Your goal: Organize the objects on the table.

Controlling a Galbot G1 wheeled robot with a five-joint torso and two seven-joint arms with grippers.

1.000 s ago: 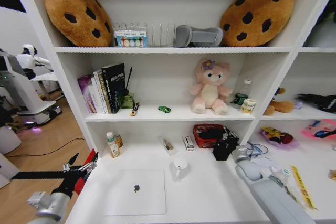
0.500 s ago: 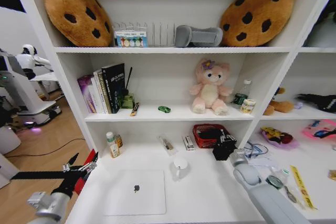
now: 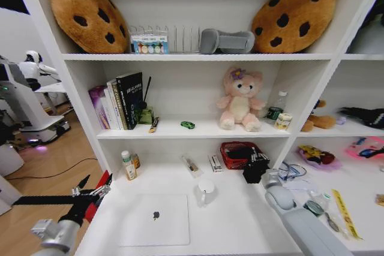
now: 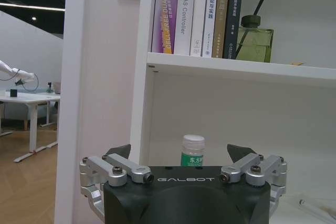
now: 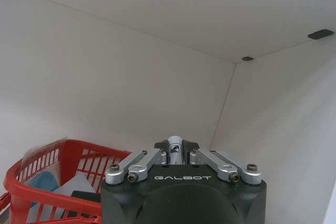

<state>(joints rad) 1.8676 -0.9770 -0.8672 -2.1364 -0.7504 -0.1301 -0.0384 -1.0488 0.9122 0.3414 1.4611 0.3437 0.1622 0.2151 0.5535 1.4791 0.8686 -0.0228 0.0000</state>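
A slim silver laptop [image 3: 154, 219] lies shut on the white table [image 3: 240, 220], near its front left. A tiny green toy car [image 3: 188, 125] sits on the shelf above. My left gripper [image 3: 90, 193] [image 4: 180, 153] hangs open beyond the table's left edge, with nothing between its fingers. It faces a small green-labelled bottle [image 4: 192, 151]. My right gripper [image 3: 257, 169] [image 5: 177, 145] is at the back right of the table, beside a red basket [image 3: 239, 154] [image 5: 47, 182]. It is shut on a thin silver object that I cannot identify.
A white mug [image 3: 206, 191] stands by the laptop's back right corner. The bottle [image 3: 127, 165] is at the back left corner. A yellow ruler [image 3: 344, 213] and small clutter lie to the right. Books [image 4: 194, 14], a pink plush [image 3: 240, 100] and jars fill the shelf above.
My right arm has shifted slightly, its gripper still beside the red basket. The left arm has not moved.
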